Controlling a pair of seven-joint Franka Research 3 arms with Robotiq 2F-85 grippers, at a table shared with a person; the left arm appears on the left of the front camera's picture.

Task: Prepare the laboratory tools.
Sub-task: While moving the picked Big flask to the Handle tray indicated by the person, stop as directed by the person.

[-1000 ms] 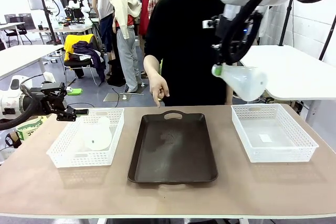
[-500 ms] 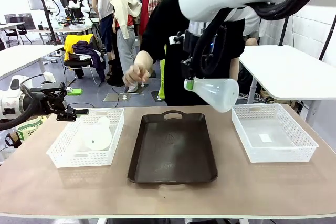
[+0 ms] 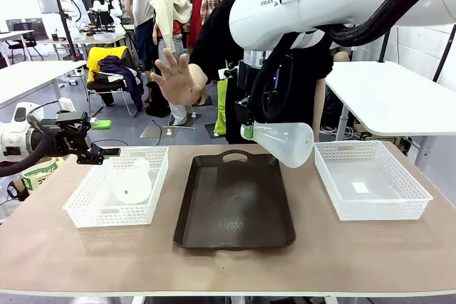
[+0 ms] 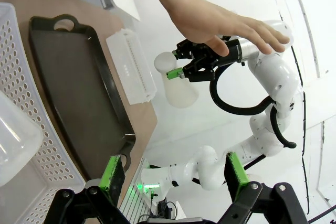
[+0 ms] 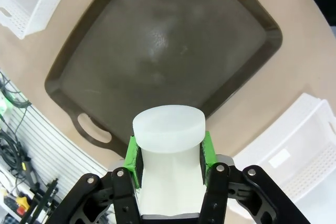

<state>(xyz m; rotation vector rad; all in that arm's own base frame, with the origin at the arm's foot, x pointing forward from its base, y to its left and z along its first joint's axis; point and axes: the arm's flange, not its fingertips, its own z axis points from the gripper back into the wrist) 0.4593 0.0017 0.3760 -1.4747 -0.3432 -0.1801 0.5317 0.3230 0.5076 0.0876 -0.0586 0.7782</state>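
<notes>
One translucent white flask (image 3: 285,144) hangs on its side above the far right part of the dark tray (image 3: 235,211). My right gripper (image 3: 248,131) is shut on its neck. In the right wrist view the neck (image 5: 168,129) sits between the green pads (image 5: 206,150), over the tray (image 5: 163,40). A second flask (image 3: 132,184) lies in the left white basket (image 3: 85,208). My left gripper (image 3: 96,153) stands open and holds nothing, just left of that basket. In the left wrist view, its gripper (image 4: 173,174) looks across the basket's flask (image 4: 16,140) at the held flask (image 4: 178,85).
A white mesh basket (image 3: 370,179) stands at the right with only a small label in it. The person stands at the far side with an open hand (image 3: 174,76) raised above the table's far left-centre. Bare tabletop (image 3: 228,268) lies in front of the tray.
My right arm has swung left and down with the flask, from above the right basket to over the tray. The person's hand has risen from the table edge and spread open.
</notes>
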